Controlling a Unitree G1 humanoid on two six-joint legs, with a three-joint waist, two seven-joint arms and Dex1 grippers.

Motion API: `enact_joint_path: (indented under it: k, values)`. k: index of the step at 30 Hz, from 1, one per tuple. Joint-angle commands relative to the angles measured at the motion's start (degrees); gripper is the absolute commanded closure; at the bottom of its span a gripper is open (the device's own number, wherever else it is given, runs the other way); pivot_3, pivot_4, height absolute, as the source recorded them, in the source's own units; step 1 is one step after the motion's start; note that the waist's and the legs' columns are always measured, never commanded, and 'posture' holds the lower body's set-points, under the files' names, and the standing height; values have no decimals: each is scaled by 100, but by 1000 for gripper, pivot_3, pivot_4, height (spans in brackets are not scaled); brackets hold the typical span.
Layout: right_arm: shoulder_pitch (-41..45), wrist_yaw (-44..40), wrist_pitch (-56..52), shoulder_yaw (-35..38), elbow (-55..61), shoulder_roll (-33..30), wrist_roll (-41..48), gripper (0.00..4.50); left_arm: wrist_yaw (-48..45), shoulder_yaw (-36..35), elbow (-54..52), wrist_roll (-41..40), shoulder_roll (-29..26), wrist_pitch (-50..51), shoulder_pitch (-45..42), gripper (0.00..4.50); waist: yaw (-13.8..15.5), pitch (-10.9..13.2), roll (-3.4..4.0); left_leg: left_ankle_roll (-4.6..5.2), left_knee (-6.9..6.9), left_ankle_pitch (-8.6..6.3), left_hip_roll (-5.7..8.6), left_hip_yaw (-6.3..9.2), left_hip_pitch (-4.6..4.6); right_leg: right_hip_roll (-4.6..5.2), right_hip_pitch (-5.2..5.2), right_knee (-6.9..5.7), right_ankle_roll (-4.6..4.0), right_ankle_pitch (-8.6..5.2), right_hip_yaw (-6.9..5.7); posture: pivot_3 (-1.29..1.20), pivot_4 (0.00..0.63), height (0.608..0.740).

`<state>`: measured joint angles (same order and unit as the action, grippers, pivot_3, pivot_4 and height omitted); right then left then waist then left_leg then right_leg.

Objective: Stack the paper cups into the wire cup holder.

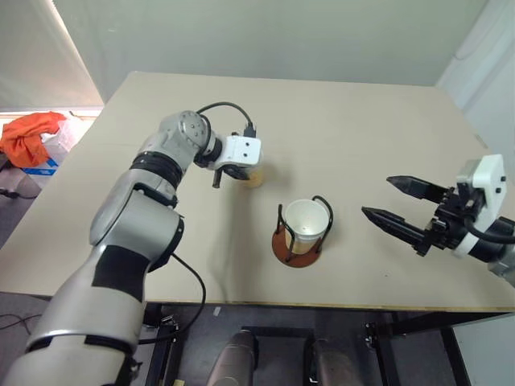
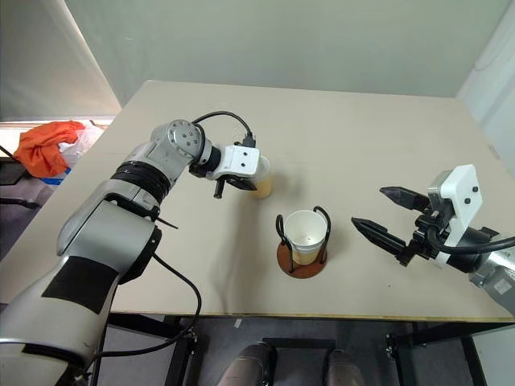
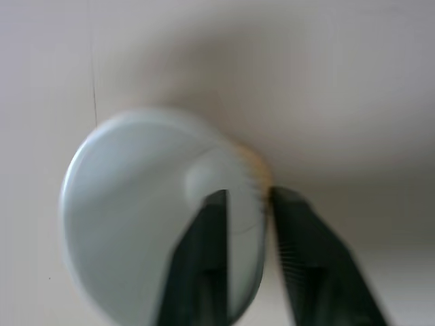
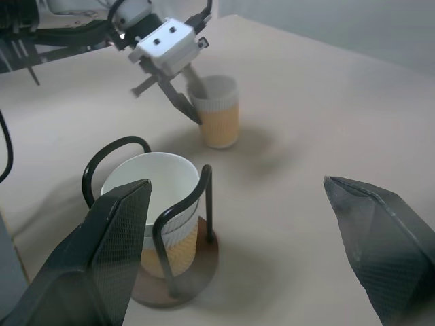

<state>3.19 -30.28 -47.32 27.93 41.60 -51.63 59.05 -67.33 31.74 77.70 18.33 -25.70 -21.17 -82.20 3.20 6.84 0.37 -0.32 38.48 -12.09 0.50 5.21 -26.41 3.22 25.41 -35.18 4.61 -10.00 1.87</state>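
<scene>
While pinching only the thin rim wall of the loose paper cup [image 4: 219, 112] with the closed left end effector [image 4: 190, 102], could crush or drop it on lifting toward the wire cup holder [image 4: 178, 224]; right end effector [image 1: 401, 203] idle, wide open, empty

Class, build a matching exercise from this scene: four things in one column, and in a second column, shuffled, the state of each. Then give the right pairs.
Column one:
1. left gripper
2. right gripper
3. wire cup holder
4. free-standing paper cup

Column two:
A. open, holding nothing
B. standing upright on the table, beyond the holder
C. has a cup seated between its wire loops
D. shut on a cup's wall, one finger inside the rim

Pairs: 1-D, 2-A, 3-C, 4-B
</scene>
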Motion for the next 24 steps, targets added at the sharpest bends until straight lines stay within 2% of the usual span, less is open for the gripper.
enact_joint_path:
  k: [1,6,9,11,12,14,18,21,24]
  values:
    - [-43,-40,73,72,117,-87,2,180,-509,-233,-104,71,-75,-255,-222,4470,1,0,0,1,2,-1,0,0,0,0,0,0,2,1,0,0,150,740]
    - [-83,-262,156,89,-100,-154,-169,180,-1742,-765,-354,-303,-144,-708,-590,4470,1,0,-1,14,15,-8,1,0,-6,0,-1,0,8,6,2,0,150,740]
    - [-158,-444,189,152,-263,-279,-352,180,-2407,-1103,-719,-1016,-70,-949,-1044,4470,4,1,-1,26,22,-15,1,1,-17,0,-1,7,13,8,3,0,150,740]
    - [-313,-655,223,277,-312,-356,-437,180,-2517,-436,-1944,-2747,-328,-381,-1063,4470,11,0,1,75,35,-44,2,10,-36,-1,4,16,19,13,3,0,150,740]
    - [-406,-756,236,385,-341,-390,-467,180,-2517,171,-3012,-3882,-753,8,-958,4470,8,-1,2,73,42,-44,2,9,-45,1,9,15,22,16,3,0,150,740]
    - [-510,-875,270,502,-391,-423,-527,180,-2517,1037,-4300,-5223,-1406,372,-856,4470,-14,-10,16,34,51,-50,-5,1,-57,2,26,13,22,32,2,0,150,740]
    - [-733,-922,304,672,-315,-374,-644,180,-2517,2324,-5396,-6143,-2097,95,-927,4470,-30,-24,43,31,60,-77,-10,-21,-18,3,-1,10,30,13,14,0,150,740]
    - [-786,-869,295,714,-240,-315,-646,180,-2517,2860,-5475,-6395,-2232,-118,-1089,4470,-27,-20,40,33,66,-90,-16,-22,-12,4,-4,-4,26,15,14,0,150,740]
    - [-902,-817,267,825,-143,-256,-615,180,-2517,3228,-5280,-6360,-2198,-378,-1214,4470,-22,-18,39,83,71,-113,-16,-22,4,6,-22,-3,19,21,12,0,150,740]
